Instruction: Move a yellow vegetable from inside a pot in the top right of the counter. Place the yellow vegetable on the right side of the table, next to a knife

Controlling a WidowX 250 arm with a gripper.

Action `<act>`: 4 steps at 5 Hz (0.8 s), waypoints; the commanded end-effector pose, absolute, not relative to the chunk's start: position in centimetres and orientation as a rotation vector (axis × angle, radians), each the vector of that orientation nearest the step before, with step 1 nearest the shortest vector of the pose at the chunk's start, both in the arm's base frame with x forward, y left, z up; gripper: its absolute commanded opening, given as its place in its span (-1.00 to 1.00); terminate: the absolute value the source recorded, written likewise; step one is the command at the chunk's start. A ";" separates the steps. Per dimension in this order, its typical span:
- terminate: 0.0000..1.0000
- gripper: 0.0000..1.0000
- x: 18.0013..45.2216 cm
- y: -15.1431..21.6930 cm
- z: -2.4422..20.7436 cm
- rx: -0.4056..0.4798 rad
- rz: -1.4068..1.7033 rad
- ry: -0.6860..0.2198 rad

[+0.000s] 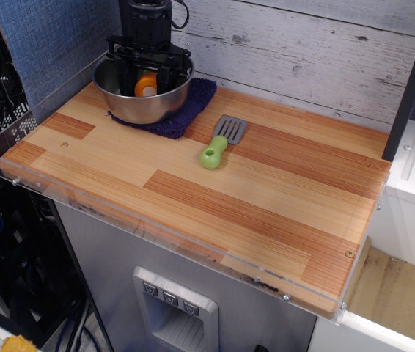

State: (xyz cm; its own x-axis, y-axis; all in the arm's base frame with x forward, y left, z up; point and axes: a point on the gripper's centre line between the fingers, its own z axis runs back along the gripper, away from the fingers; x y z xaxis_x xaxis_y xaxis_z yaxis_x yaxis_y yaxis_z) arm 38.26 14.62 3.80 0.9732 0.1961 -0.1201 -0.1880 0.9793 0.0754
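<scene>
The pot (130, 103), a shiny steel bowl, stands on a dark purple cloth (193, 110) at the far left corner of the striped wooden counter (251, 198). The orange-yellow vegetable (147, 86) lies inside the pot, pale cut face toward the camera. My black gripper (147, 77) reaches down into the pot. Its two fingers stand apart, one on each side of the vegetable, close to it. The fingertips are hidden behind the pot's rim. The vegetable's green stem end is hidden.
A spatula (218, 143) with a grey blade and a green handle lies on the counter right of the pot. A clear acrylic rim (156, 227) runs along the front and left edges. A plank wall (303, 51) stands behind.
</scene>
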 end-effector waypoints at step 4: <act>-1.00 -1.00 36.7 14.9 17.0 -0.032 0.337 -0.157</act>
